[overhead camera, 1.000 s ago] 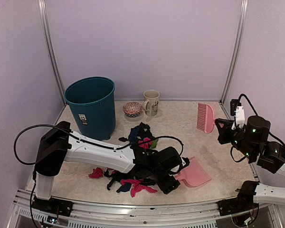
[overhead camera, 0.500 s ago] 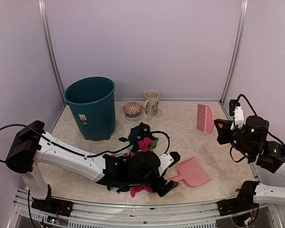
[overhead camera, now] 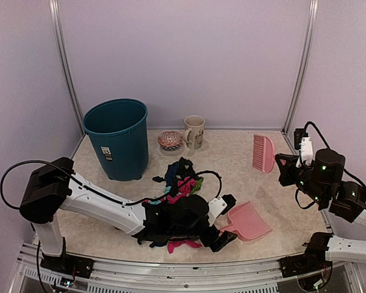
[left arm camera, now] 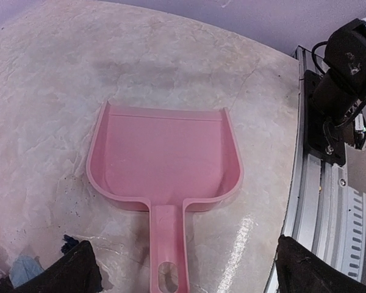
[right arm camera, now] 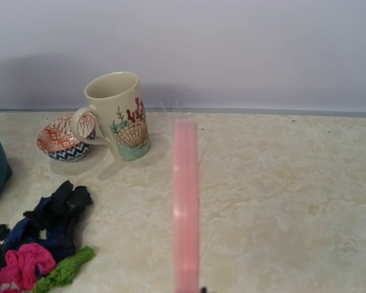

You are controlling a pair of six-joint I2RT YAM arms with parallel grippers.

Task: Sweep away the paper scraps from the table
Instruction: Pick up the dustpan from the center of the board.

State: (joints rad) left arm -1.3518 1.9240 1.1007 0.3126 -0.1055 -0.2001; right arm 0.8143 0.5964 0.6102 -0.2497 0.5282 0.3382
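The paper scraps (overhead camera: 180,176) lie heaped mid-table, with more under my left arm near the front edge (overhead camera: 183,245). Some show in the right wrist view (right arm camera: 43,244), and a blue one in the left wrist view (left arm camera: 23,268). My left gripper (overhead camera: 224,218) is open, its fingers either side of the handle of the pink dustpan (left arm camera: 165,159) without touching it. That dustpan (overhead camera: 251,223) lies flat on the table (overhead camera: 232,155). My right gripper (overhead camera: 283,165) is shut on the pink brush (overhead camera: 263,151), held above the table's right side. The brush (right arm camera: 185,201) appears edge-on in the right wrist view.
A teal bin (overhead camera: 117,137) stands at the back left. A patterned bowl (overhead camera: 170,140) and a mug (overhead camera: 194,131) sit by the back wall. A metal rail (overhead camera: 171,268) runs along the front edge. The right arm's base (left arm camera: 341,79) is mounted beside the rail.
My left gripper has opened wide beside the dustpan handle, and the left arm's elbow has swung left and lower. The dustpan and the right arm have stayed put.
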